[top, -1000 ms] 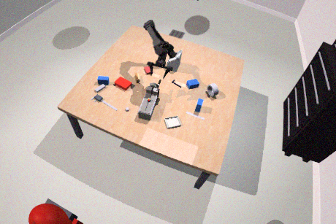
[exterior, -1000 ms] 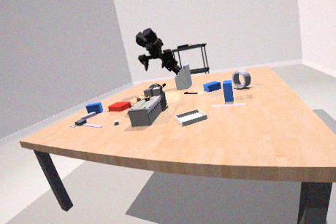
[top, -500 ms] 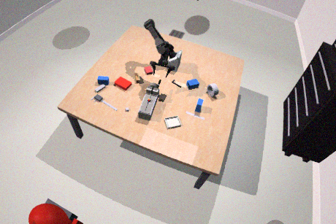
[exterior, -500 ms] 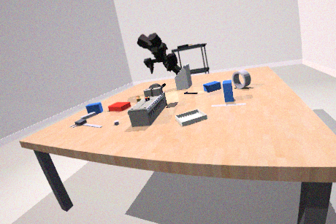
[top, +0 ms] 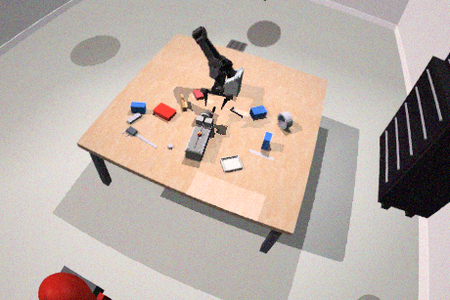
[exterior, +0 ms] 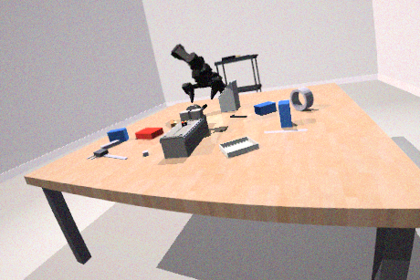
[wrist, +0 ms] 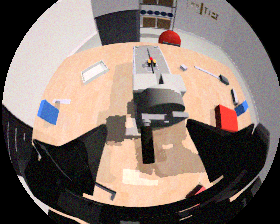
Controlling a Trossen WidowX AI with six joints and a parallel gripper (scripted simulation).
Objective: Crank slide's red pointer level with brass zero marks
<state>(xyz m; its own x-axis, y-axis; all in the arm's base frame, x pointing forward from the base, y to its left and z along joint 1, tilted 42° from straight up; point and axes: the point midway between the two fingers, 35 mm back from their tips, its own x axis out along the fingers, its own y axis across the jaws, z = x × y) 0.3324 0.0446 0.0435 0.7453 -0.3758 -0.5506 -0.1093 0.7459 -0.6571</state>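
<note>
The grey machine (top: pixel 196 148) (exterior: pixel 175 145) (wrist: pixel 142 53) stands on the table with its crank end toward the arm. Its red pointer (top: pixel 200 134) (wrist: pixel 151 59) shows on the slide near the two small brass marks in the wrist view; exact alignment is too small to tell. The crank's black handle (top: pixel 213 109) (exterior: pixel 204 107) (wrist: pixel 148 146) sticks out toward the arm, beside the round grey hub (wrist: pixel 160 100). My gripper (top: pixel 214 107) (exterior: pixel 203 99) (wrist: pixel 148 126) is wide open and empty, above the crank end. In the wrist view the handle shows between the two spread fingers, not gripped.
A grey wedge-shaped block (top: pixel 234 83) (exterior: pixel 229 97) stands close beside the arm. A red box (top: pixel 164 111) (exterior: pixel 149 133) (wrist: pixel 226 118) and a blue block (top: pixel 138 107) lie to one side. A white tray (top: pixel 231 163) (exterior: pixel 238 147), another blue block (top: pixel 258 112) and a grey ring (top: pixel 285 121) are on the other.
</note>
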